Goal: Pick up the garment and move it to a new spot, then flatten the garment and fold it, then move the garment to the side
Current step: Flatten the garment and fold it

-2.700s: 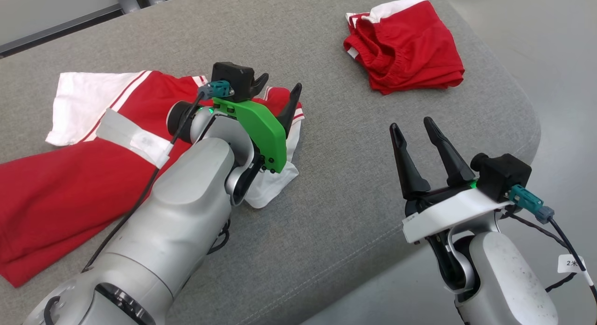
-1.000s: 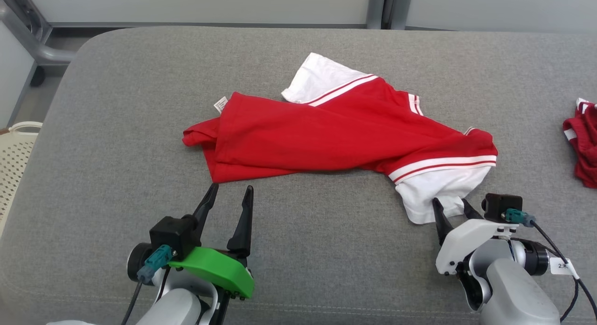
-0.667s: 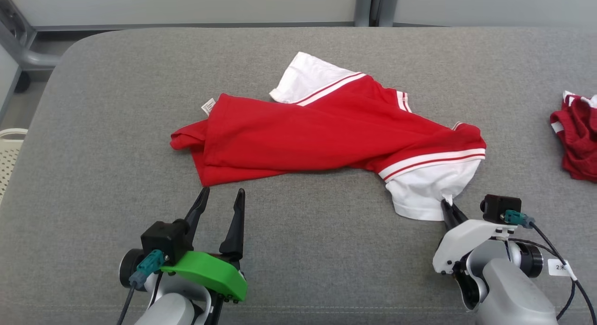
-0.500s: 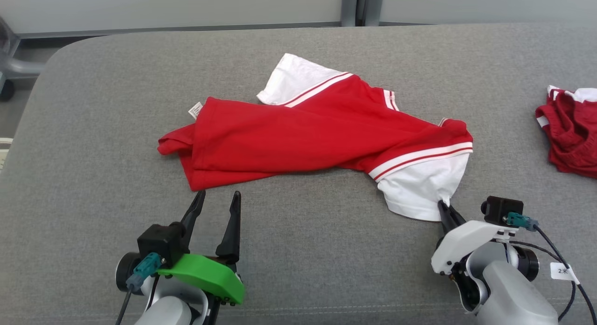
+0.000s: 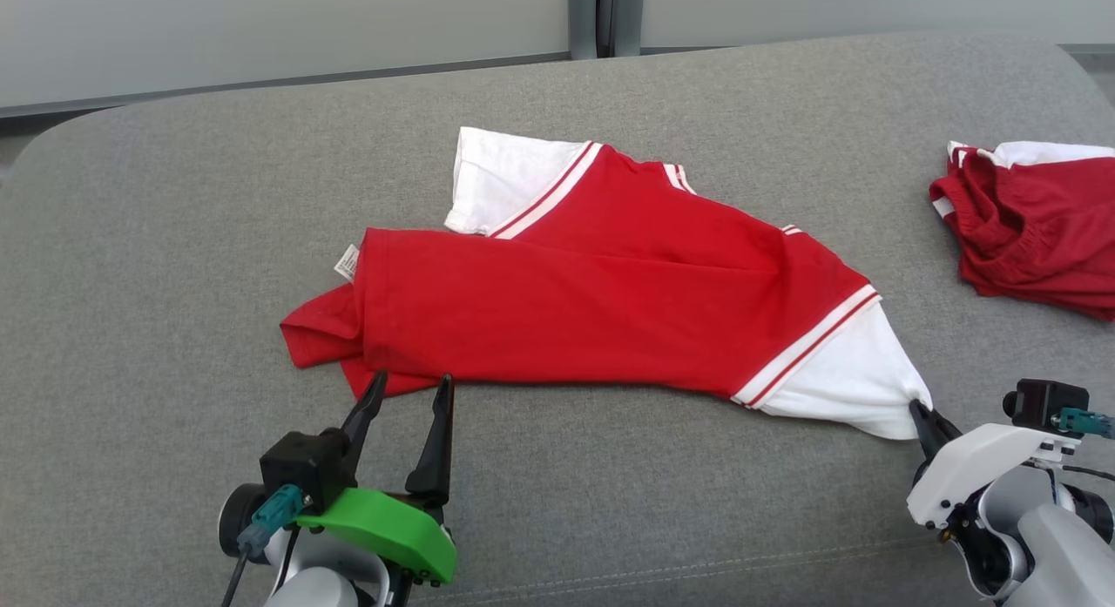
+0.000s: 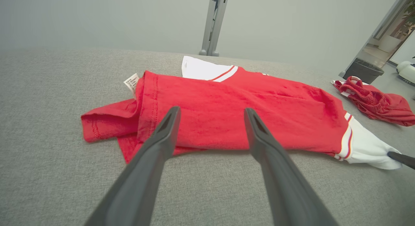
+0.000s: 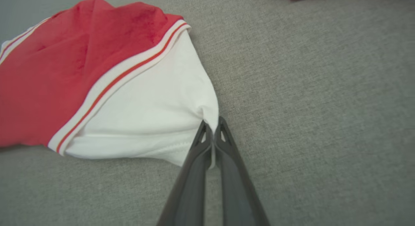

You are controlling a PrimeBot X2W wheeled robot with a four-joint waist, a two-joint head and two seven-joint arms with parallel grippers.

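— Garment (image 5: 610, 311) lies rumpled on the grey cushion (image 5: 174, 241); right gripper (image 5: 916, 407) is clamped on the white sleeve (image 5: 854, 385) corner, and left gripper (image 5: 414, 381) gapes empty at the red edge.
— That's a thin pinch. A hard pull could slip it free, or bunch everything.

No legible text; care tag (image 5: 348, 261) on garment (image 5: 610, 302) too small to read
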